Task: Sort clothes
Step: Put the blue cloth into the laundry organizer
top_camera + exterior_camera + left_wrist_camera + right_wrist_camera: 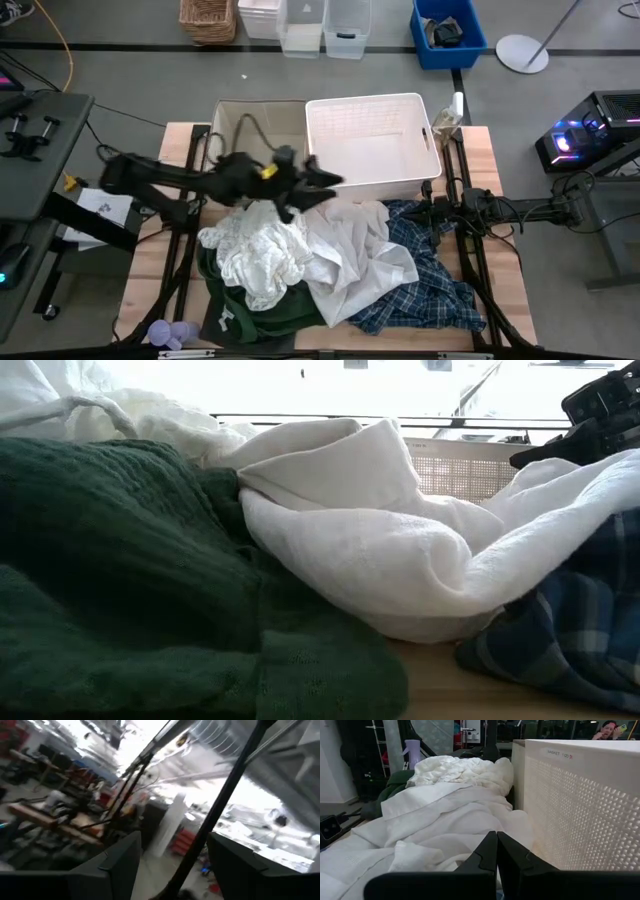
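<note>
The clothes lie heaped on the table: a crumpled white shirt [255, 250], a smoother white shirt [350, 250], a dark green top [250, 310] under them at the near left, and a blue-and-white plaid shirt [430, 275] at the right. My left gripper [325, 180] is open and empty above the pile's far edge, by the white basket's near left corner; its wrist view [175, 865] shows only the room. My right gripper [418, 210] is shut, low over the plaid and white shirts beside the basket wall [496, 845]. My right gripper lies level with its shut fingers [490, 855] pointing toward the table's left, just over the smoother white shirt [445, 825]. I cannot tell whether it touches the cloth.
A white perforated basket [375, 140] and a beige bin [255, 125] stand side by side at the table's far edge. A small lavender plastic jug [170, 333] lies at the near left corner. Bare wood shows along the table's left and right sides.
</note>
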`<control>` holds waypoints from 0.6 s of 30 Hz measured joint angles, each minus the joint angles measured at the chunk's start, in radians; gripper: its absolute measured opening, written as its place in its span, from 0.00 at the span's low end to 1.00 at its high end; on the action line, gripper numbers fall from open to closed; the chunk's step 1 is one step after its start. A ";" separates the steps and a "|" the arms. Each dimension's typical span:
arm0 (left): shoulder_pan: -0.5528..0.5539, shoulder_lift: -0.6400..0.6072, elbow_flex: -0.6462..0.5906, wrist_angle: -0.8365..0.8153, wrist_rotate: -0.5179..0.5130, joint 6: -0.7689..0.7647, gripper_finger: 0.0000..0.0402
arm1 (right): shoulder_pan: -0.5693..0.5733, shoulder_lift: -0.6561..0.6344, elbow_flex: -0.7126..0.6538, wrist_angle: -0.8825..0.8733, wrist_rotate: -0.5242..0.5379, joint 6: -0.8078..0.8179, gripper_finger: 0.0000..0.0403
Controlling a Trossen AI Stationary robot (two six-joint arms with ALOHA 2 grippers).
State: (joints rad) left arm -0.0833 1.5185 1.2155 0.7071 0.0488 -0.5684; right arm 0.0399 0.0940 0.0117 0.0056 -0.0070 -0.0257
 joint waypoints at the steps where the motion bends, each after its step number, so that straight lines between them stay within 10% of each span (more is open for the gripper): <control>1: -0.004 0.040 0.046 -0.001 0.004 -0.003 0.54 | 0.000 0.000 0.000 0.000 0.000 0.000 0.00; 18: -0.066 0.541 0.505 -0.256 0.525 -0.095 0.54 | 0.000 0.000 0.000 0.000 0.000 0.000 0.00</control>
State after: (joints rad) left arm -0.1496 2.0599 1.7201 0.4514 0.5738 -0.6632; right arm 0.0395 0.0944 0.0116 0.0055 -0.0067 -0.0257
